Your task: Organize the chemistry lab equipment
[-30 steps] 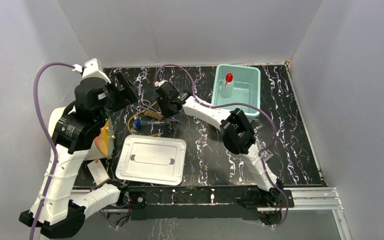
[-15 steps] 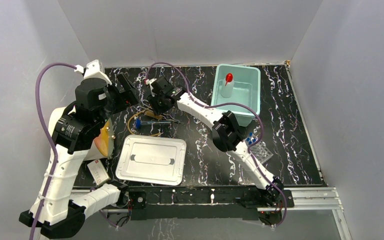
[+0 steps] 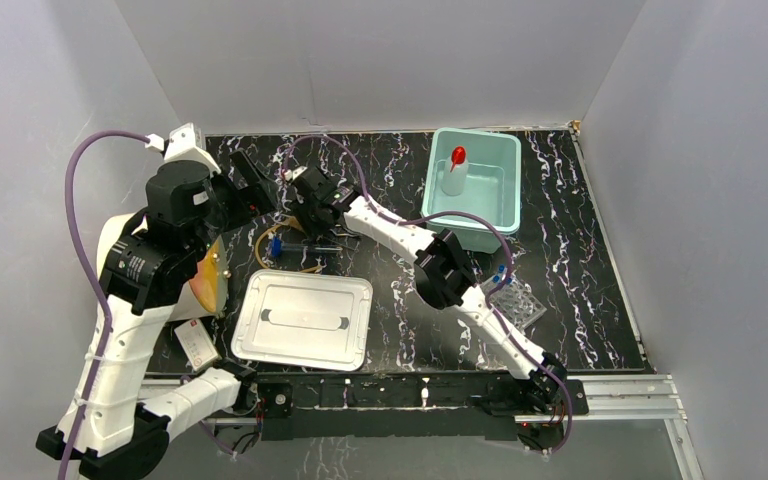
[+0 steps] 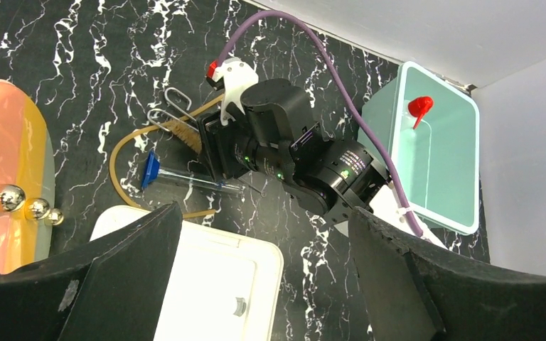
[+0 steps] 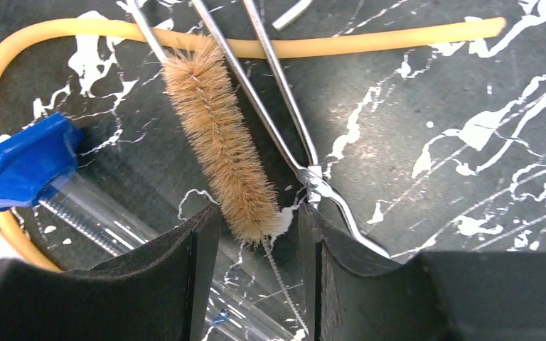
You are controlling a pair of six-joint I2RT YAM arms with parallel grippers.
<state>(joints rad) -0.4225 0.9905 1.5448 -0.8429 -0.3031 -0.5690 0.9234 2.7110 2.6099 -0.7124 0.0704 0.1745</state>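
The right gripper [image 5: 256,220] is down low over the black marble table [image 3: 580,250], a bit left of the middle in the top view. Its jaws are open a little. The bottom tip of a fuzzy tan test tube brush [image 5: 217,135] sits in the gap between them. It is not clear if the fingers [image 5: 163,284] touch the bristles.

Thin metal tongs [image 5: 284,121] lie just right of the brush. They cross over the amber rubber tubing [image 5: 370,39], which runs along the top of the right wrist view and curls down its left side. A clear tube with a blue cap [image 5: 21,163] lies at the left of that view, and its clear part goes under the gripper's left finger.

The left gripper [image 4: 263,213] hangs up high in the upper left of the top view and looks down on the same pile. Its jaws are wide open and hold nothing.

The small white squeeze bottle with a red cap [image 3: 454,172] stands upright in a teal bin [image 3: 480,225] at the upper right of the top view. The clear tube rack [image 3: 520,305] sits on the table right of the middle, close to the right arm. Tiny blue-capped tubes [image 3: 501,272] show at its upper left edge.

A white tray lid [image 3: 303,318] lies flat in the lower middle. At the lower left, a big cream cylinder with an orange face [image 3: 208,285] is partly hidden by the left arm. A small white card with a red mark [image 3: 198,345] lies just below it.
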